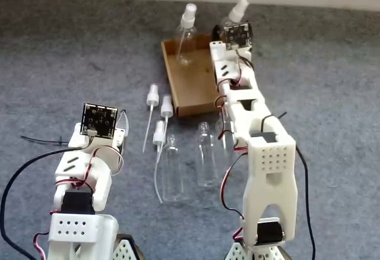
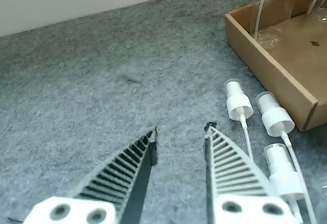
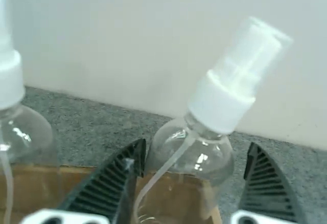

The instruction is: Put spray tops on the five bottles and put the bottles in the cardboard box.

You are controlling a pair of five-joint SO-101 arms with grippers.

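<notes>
The capped bottle [image 3: 191, 162] stands tilted in the cardboard box [image 1: 190, 85], upper centre of the high view. The right gripper [image 3: 195, 150] flanks it, jaws wide. We judge two bottles boxed; next we must cap the bare bottles [image 1: 206, 153] mid-frame. The left gripper [image 2: 181, 130] gapes near the loose spray tops [image 2: 238, 104]. We read no print.

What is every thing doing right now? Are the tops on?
cardboard box: open on top.
capped bottles: in the cardboard box, tops on.
bare bottles: on the carpet, no tops.
spray tops: loose, lying on the carpet.
left gripper: open, empty.
right gripper: open around one capped bottle.
</notes>
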